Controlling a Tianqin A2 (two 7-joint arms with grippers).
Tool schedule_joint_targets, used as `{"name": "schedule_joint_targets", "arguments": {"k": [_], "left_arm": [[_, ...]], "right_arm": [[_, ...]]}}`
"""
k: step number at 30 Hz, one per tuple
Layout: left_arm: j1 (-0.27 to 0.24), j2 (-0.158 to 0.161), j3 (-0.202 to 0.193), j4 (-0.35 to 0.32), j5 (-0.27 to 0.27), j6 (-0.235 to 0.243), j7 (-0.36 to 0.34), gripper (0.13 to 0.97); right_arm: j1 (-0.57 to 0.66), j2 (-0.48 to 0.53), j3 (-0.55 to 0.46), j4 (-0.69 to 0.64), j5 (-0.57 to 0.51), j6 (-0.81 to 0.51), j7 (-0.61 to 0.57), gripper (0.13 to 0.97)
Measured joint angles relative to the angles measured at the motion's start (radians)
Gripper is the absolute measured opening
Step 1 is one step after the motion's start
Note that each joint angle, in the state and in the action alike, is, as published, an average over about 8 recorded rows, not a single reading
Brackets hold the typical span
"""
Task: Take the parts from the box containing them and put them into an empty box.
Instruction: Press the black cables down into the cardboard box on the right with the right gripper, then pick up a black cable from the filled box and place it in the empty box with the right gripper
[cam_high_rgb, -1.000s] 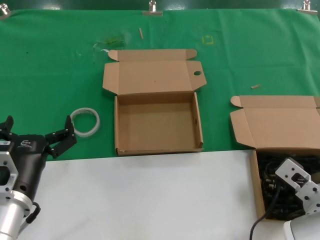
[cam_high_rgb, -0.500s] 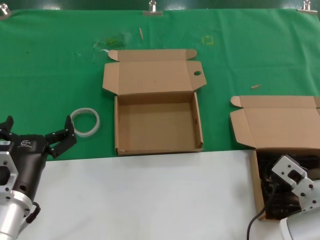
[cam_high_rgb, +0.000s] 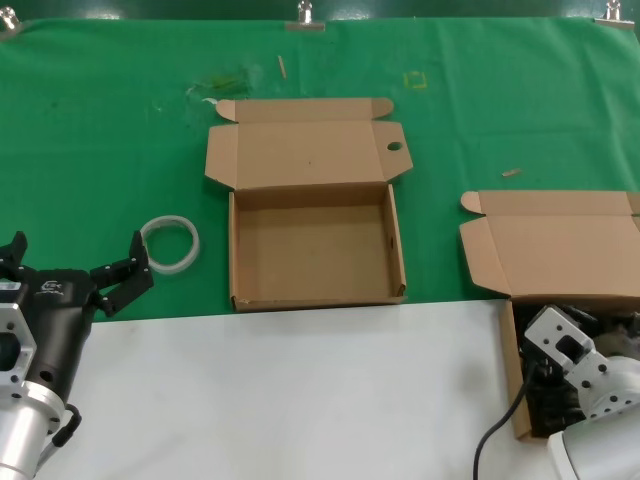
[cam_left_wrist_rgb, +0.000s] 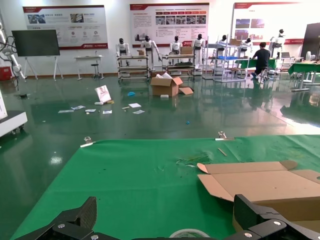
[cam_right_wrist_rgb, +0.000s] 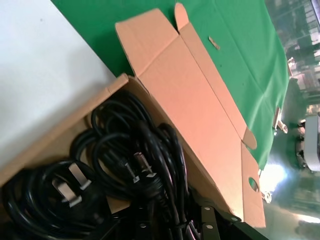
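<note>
L gripper (cam_high_rgb: 75, 268): parked at near-left table edge, over the seam of green cloth (cam_high_rgb: 100, 150) and white surface (cam_high_rgb: 300, 390); fingers spread wide apart, nothing between them. Small pale logo on its black body, too small to read.
Tape ring (cam_high_rgb: 170, 244): white, flat on the cloth just beside L gripper's far fingertip, apart from it.
Empty box (cam_high_rgb: 315, 255): centre, on the cloth, near wall at the cloth/white seam. Lid hinged back flat, side flap w/ round hole on its right. Nothing inside. No print seen on the cardboard.
Box containing parts (cam_high_rgb: 515, 350): far right, tray on the white surface, lid laid back onto the cloth; right side cut off by the head view's edge.
Parts (cam_right_wrist_rgb: 125, 165): black coiled cords w/ plugs, tangled in that tray; flat metal prongs show on two plugs. Count not clear.
R gripper (cam_right_wrist_rgb: 172, 222): down in the tray among the cords; from the head only its white-grey wrist shows, fingertips hidden. Partly open; closing or not: can't tell.
Writing: wall posters in L wrist view, text unreadable.
</note>
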Motion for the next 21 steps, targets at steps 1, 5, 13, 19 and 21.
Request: {"name": "schedule_joint_targets", "arguments": {"k": [1, 5, 13, 19, 21], "left_arm": [[0.000, 0.000, 0.000, 0.000, 0.000, 0.000, 0.000, 0.966], [0.000, 0.000, 0.000, 0.000, 0.000, 0.000, 0.000, 0.966], [0.000, 0.000, 0.000, 0.000, 0.000, 0.000, 0.000, 0.966], [0.000, 0.000, 0.000, 0.000, 0.000, 0.000, 0.000, 0.966], [0.000, 0.000, 0.000, 0.000, 0.000, 0.000, 0.000, 0.966]], "right_arm": [[0.000, 0.000, -0.002, 0.002, 0.005, -0.001, 0.002, 0.364], [-0.002, 0.000, -0.009, 0.016, 0.021, 0.004, 0.009, 0.307], [-0.018, 0.000, -0.018, 0.086, 0.033, 0.039, 0.020, 0.231], [-0.030, 0.000, -0.026, 0.204, 0.004, 0.107, 0.009, 0.229], [-0.027, 0.000, -0.034, 0.247, -0.010, 0.133, 0.001, 0.228]]}}
